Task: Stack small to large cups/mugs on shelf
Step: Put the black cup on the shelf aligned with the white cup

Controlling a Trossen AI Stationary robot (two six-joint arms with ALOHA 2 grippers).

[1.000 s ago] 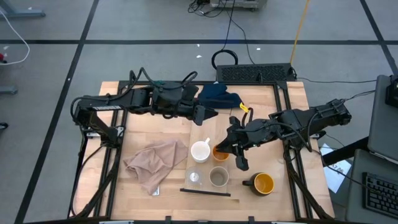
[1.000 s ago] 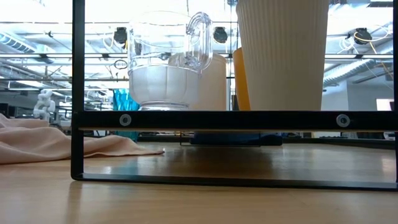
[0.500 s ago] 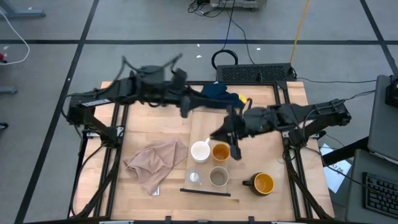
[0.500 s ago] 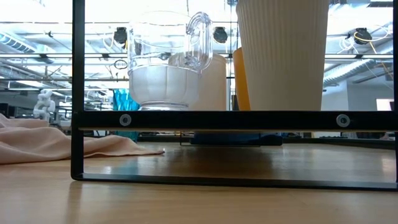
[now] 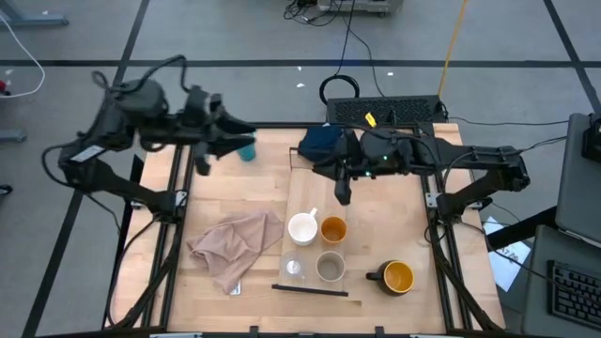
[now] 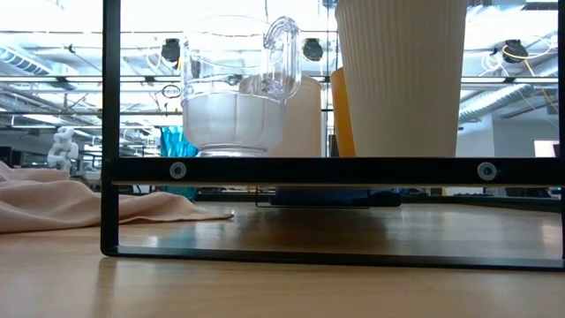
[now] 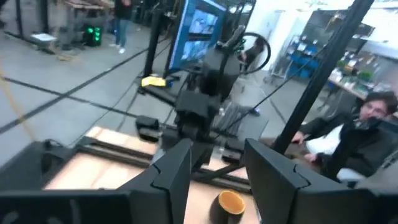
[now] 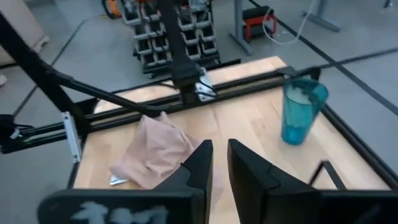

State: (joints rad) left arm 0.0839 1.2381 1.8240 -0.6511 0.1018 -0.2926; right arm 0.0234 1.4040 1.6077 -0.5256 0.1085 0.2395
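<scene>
Standing on the long pale wooden shelf [image 5: 311, 246] are four cups, the tall teal tumbler [image 5: 246, 150] well apart. Left gripper [image 5: 237, 131] hovers released by it; right gripper [image 5: 342, 194] hangs clenched, empty, above the shelf.

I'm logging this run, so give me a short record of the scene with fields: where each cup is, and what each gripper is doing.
shelf: holds four cups
white mug: on shelf, beside small orange cup
tiny clear cup: on shelf, beside beige cup
dark yellow-lined mug: on table, off the shelf
teal tumbler: upright at the table's far edge
left gripper: raised, open, empty
right gripper: raised beyond the cups, shut, empty
</scene>
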